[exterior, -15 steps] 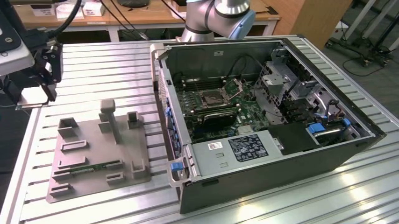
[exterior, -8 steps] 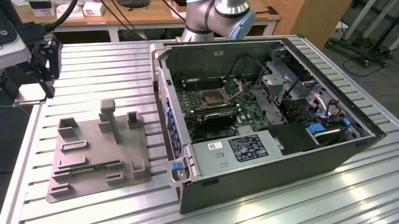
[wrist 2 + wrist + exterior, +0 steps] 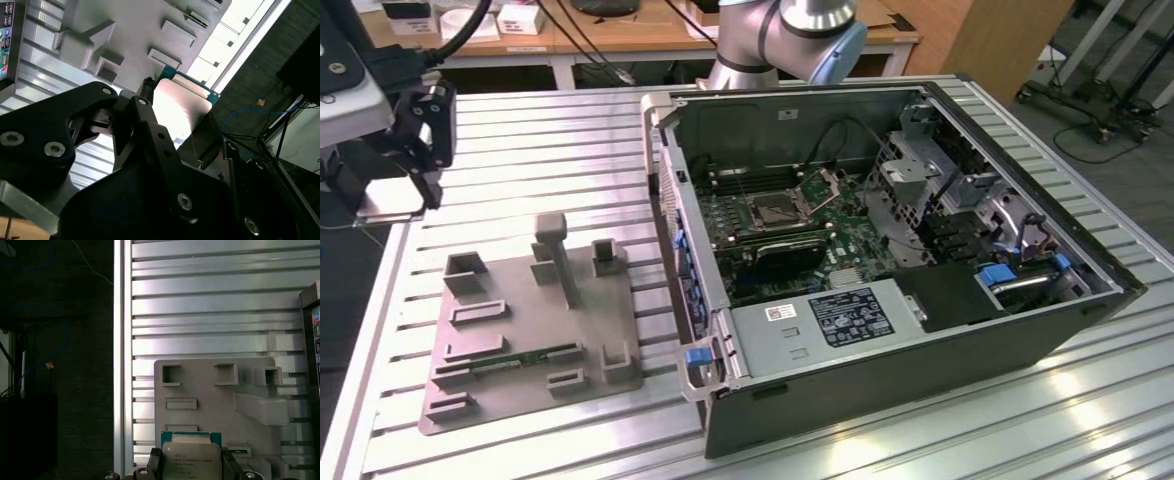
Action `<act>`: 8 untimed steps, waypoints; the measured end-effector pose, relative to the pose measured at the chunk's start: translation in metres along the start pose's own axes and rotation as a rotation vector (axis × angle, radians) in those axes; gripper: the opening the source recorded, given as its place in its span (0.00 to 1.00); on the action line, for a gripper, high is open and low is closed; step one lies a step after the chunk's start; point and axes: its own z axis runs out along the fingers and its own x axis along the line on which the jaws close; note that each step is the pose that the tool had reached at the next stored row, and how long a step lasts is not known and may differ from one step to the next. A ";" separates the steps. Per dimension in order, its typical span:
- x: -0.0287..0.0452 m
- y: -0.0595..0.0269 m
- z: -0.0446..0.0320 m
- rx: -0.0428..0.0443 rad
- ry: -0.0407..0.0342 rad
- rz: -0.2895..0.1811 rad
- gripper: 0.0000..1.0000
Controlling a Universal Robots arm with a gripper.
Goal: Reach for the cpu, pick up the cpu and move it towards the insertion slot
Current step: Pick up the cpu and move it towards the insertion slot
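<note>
Tabletop (image 3: 547, 140) slats open around grey tray (image 3: 520, 300); open case (image 3: 961, 370) beside tray, insertion slot (image 3: 775, 210) inside case. We see gripper (image 3: 191, 469) clamped on cpu (image 3: 191, 458) edges, held off tray near tabletop edge, well apart from slot.

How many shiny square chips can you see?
1. The cpu is held in the gripper, seen in both wrist views. More could be hidden inside the open computer case.
</note>
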 end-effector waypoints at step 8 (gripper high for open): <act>-0.0128 0.0002 0.0001 0.0000 0.0000 0.000 0.55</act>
